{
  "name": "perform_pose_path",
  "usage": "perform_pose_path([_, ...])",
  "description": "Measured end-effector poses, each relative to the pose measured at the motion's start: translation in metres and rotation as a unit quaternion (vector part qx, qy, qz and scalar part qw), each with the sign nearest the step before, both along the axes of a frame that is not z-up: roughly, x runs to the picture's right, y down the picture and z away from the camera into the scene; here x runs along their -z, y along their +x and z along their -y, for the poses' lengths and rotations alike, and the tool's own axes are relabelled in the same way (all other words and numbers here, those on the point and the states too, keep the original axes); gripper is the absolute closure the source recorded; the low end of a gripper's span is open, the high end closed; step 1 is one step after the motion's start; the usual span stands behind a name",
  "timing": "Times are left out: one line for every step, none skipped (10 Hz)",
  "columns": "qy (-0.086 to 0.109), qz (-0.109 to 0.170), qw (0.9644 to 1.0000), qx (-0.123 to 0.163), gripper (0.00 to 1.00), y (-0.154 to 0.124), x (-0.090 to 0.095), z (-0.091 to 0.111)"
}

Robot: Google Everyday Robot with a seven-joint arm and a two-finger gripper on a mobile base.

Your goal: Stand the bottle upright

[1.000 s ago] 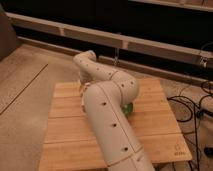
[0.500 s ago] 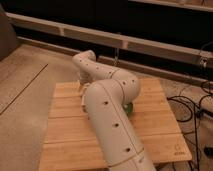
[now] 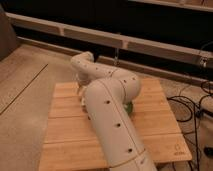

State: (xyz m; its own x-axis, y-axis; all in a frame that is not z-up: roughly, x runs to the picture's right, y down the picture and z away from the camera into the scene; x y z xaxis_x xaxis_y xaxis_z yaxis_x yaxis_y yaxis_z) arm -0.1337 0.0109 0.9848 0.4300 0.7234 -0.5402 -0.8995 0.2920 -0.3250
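My white arm [image 3: 112, 120] runs up the middle of the wooden table [image 3: 65, 135], bends at the elbow and folds back to the left. The gripper [image 3: 80, 91] hangs down from the wrist over the table's far left part, mostly hidden behind the arm. The bottle is hidden from this view. A bit of a green bowl [image 3: 129, 107] peeks out to the right of the arm, near the table's middle.
The table stands on a tan floor [image 3: 25, 90] in front of a dark wall with a pale ledge [image 3: 150, 45]. Black cables [image 3: 195, 107] lie on the floor to the right of the table.
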Motion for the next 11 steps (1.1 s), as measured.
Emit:
perform_pose_path([0.0, -0.006, 1.0, 0.002, 0.35, 0.005, -0.001, 0.0])
perform_pose_path([0.0, -0.009, 1.0, 0.003, 0.35, 0.008, -0.001, 0.001])
perform_pose_path([0.002, -0.012, 0.9999, 0.004, 0.35, 0.01, -0.002, 0.002])
perform_pose_path([0.001, -0.014, 0.9999, 0.006, 0.35, 0.011, -0.003, 0.002])
perform_pose_path([0.002, -0.016, 0.9998, 0.009, 0.35, 0.012, -0.006, 0.003])
perform_pose_path([0.003, -0.014, 0.9998, 0.011, 0.35, 0.011, -0.008, 0.005])
perform_pose_path([0.005, -0.012, 0.9998, 0.015, 0.35, 0.01, -0.011, 0.007])
perform_pose_path([0.008, -0.009, 0.9998, 0.017, 0.35, 0.008, -0.015, 0.01])
perform_pose_path([0.009, -0.008, 0.9997, 0.02, 0.35, 0.008, -0.017, 0.012])
perform_pose_path([0.011, -0.006, 0.9997, 0.021, 0.35, 0.007, -0.02, 0.015])
perform_pose_path([0.013, -0.001, 0.9996, 0.023, 0.36, 0.005, -0.023, 0.018])
